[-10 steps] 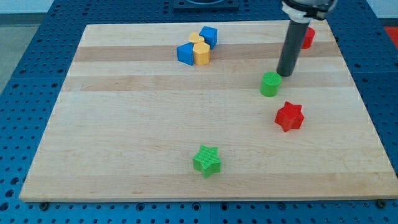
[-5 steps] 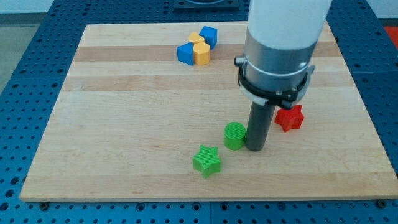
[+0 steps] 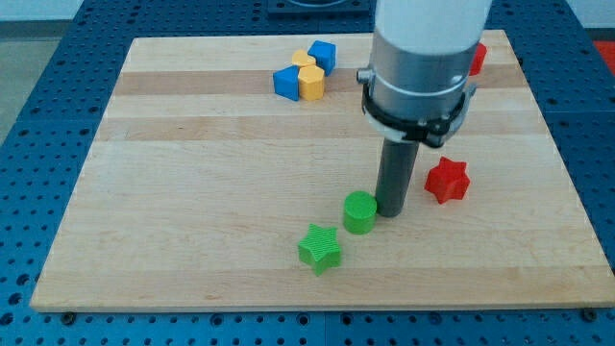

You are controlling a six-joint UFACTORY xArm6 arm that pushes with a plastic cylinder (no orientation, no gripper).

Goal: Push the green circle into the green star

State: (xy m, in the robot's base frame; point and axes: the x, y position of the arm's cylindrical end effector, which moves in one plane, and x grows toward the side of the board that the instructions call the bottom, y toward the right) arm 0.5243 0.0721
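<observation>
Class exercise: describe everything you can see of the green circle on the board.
The green circle is a short, upright, bright green cylinder with a flat round top, plastic-looking, standing on the wooden board below its middle. My tip sits right against its right side. The green star lies just to its lower left, with a narrow gap between them as far as the view shows.

We worked in a robotics laboratory: a wooden board (image 3: 192,192) lay on a blue perforated bench surface (image 3: 38,115), and small coloured test blocks were scattered beneath an industrial arm (image 3: 423,58).
</observation>
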